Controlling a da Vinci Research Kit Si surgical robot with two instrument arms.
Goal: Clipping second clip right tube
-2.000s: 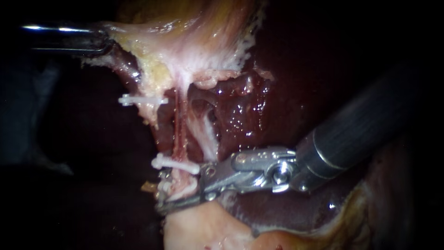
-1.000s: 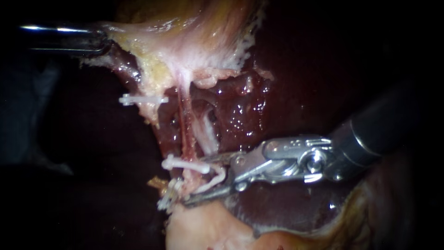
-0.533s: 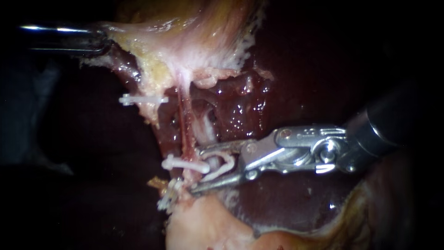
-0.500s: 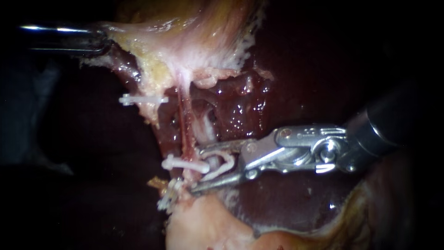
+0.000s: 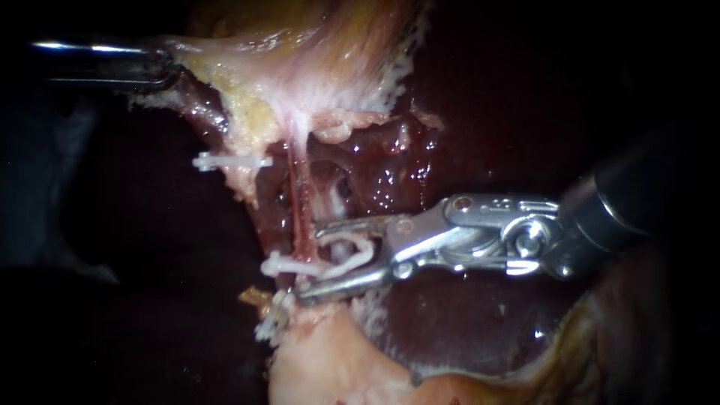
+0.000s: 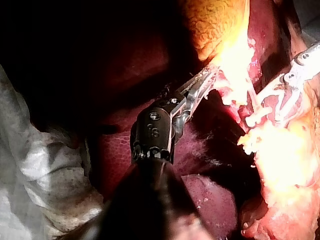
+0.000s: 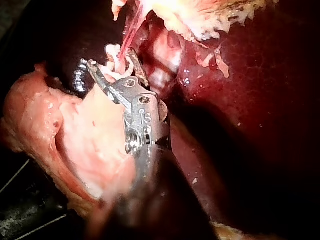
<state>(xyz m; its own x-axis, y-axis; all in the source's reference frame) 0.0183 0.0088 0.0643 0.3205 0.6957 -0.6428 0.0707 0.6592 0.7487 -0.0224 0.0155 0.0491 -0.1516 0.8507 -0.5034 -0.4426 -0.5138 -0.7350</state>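
In the endoscope view my right instrument (image 5: 309, 260) comes in from the right. Its jaws stand apart with a white open clip (image 5: 351, 251) seated between them and touching both. The jaws are at the lower end of the thin red right tube, in front of the pale band. A shut clip (image 5: 283, 266) lies just left of the jaw tips, another clip (image 5: 268, 321) sits below, and a third clip (image 5: 232, 161) higher up. My left instrument (image 5: 159, 69) is shut on the gallbladder (image 5: 300, 67) edge at upper left. The right wrist view shows the loaded jaws (image 7: 111, 57).
Dark red liver (image 5: 465, 135) fills the background behind and right of the tubes. A pale flap of tissue (image 5: 322, 367) lies under the right instrument's jaws. In the left wrist view a white cloth (image 6: 45, 170) lies beside the left shaft.
My right instrument drew back to the right from low on the tissue, then rose; its jaws with the clip now sit higher, level with the lower shut clip. The left instrument held still.
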